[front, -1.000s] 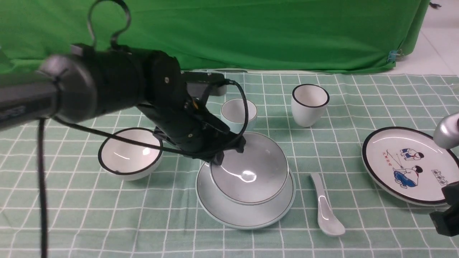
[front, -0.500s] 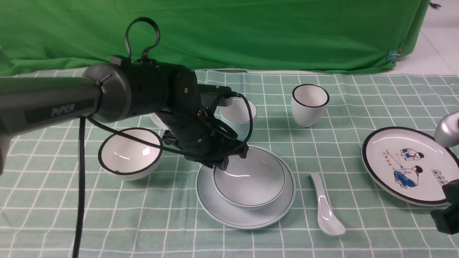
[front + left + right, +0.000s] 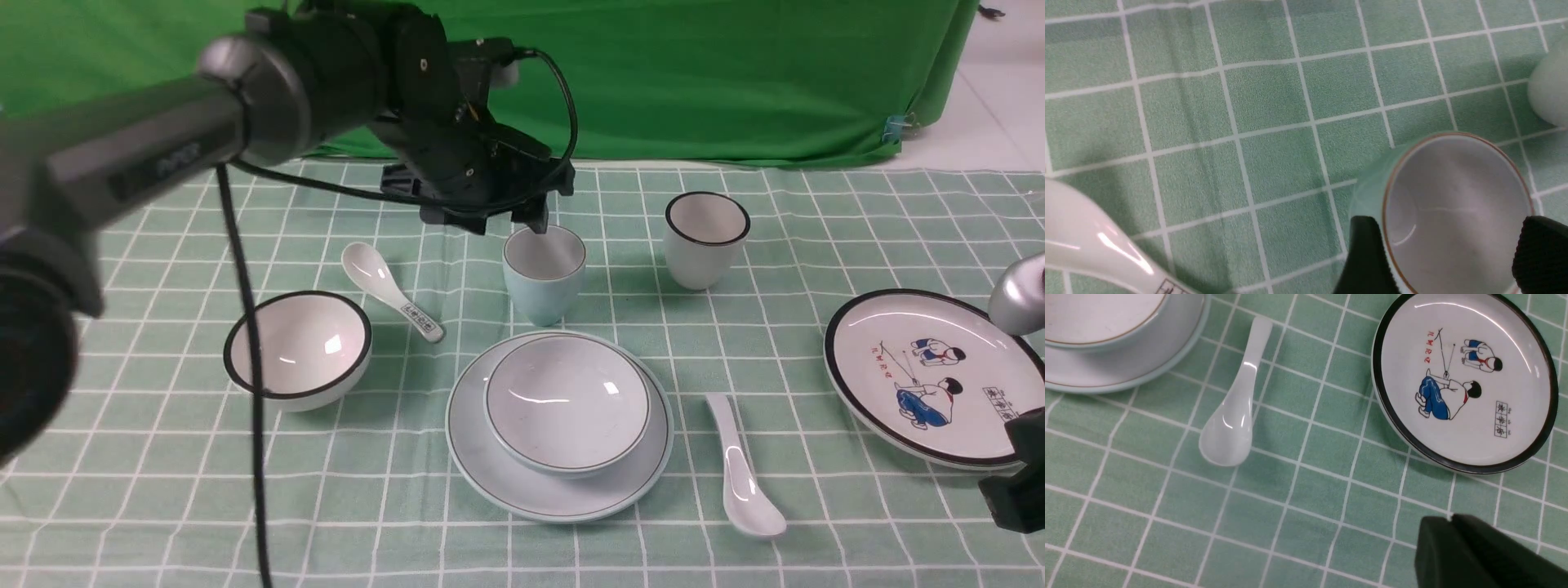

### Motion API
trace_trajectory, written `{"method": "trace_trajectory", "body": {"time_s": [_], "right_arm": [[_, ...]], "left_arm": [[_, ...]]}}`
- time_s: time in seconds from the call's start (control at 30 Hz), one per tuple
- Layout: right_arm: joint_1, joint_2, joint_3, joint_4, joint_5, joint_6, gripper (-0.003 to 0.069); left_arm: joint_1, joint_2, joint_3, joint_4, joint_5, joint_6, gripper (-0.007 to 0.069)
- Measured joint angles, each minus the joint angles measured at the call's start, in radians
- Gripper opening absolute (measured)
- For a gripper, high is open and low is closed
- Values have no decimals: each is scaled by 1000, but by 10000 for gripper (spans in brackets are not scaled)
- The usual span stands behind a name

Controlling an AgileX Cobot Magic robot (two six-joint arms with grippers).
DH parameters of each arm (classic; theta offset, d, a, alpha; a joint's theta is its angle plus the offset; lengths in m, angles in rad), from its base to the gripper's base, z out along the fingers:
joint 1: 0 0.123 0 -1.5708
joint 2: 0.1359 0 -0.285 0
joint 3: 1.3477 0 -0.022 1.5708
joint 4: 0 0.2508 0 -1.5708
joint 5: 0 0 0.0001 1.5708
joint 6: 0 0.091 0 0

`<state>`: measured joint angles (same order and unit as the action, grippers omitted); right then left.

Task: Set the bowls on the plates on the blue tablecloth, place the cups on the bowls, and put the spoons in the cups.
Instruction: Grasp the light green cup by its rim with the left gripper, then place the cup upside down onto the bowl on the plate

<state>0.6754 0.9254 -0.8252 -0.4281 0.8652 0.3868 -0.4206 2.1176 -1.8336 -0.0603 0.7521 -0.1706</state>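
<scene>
The pale blue bowl (image 3: 567, 404) sits on the pale blue plate (image 3: 490, 469) on the blue tablecloth (image 3: 163, 490). My left gripper (image 3: 510, 222) is open and empty, hovering just over the pale blue cup (image 3: 543, 273); in the left wrist view its fingers (image 3: 1367, 253) straddle the cup's mouth (image 3: 1457, 212). The black-rimmed white bowl (image 3: 298, 347) stands at the left and the white cup (image 3: 706, 237) at the back. The cartoon plate (image 3: 931, 376) is bare. The printed spoon (image 3: 392, 286) and the plain spoon (image 3: 743, 474) lie on the cloth. My right gripper (image 3: 1450, 520) is shut and empty near the cartoon plate (image 3: 1461, 384).
The green backdrop cloth (image 3: 653, 73) hangs behind the table. My left arm (image 3: 204, 139) and its cable (image 3: 245, 343) cross above the left side, over the white bowl. The right arm's silver joint (image 3: 1020, 306) sits at the right edge.
My left gripper let go of the pale blue bowl, which settled flat on the pale blue plate. The gripper then rose and moved back to above the pale blue cup.
</scene>
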Motion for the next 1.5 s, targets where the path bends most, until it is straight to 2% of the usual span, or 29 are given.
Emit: {"method": "trace_trajectory", "body": {"time_s": [0.13,0.2,0.27,0.3,0.33,0.37,0.4,0.47,0.63,0.73,0.97,1.27,1.4,1.5], "right_arm": [[0,0,0,0,0,0,70],[0,0,0,0,0,0,70],[0,0,0,0,-2,-1,72],[0,0,0,0,-3,-2,74],[0,0,0,0,-3,-3,74],[0,0,0,0,-3,-4,75],[0,0,0,0,-3,-7,77],[0,0,0,0,-3,-7,80],[0,0,0,-1,-19,-9,87],[0,0,0,-1,-38,-9,88],[0,0,0,-1,-49,-10,90],[0,0,0,-1,-77,-11,90],[-2,10,-7,5,-72,-11,88],[-45,62,-54,49,-32,-35,66]], "left_arm": [[2,73,-42,-9,1,7,444],[2,100,-46,-13,4,8,407],[2,118,-46,-11,24,4,295],[2,118,-47,-4,34,3,209],[2,118,-49,-2,38,3,193],[2,113,-62,11,60,3,101],[2,102,-79,19,90,4,58],[2,81,-100,24,136,5,36],[-13,-26,-122,-39,290,86,34],[-61,-84,-35,-53,339,120,34],[-105,-94,179,-58,256,124,34],[-105,-95,203,-42,177,108,35],[-105,-96,203,-33,178,108,55],[-105,-101,203,-15,179,108,120]]}}
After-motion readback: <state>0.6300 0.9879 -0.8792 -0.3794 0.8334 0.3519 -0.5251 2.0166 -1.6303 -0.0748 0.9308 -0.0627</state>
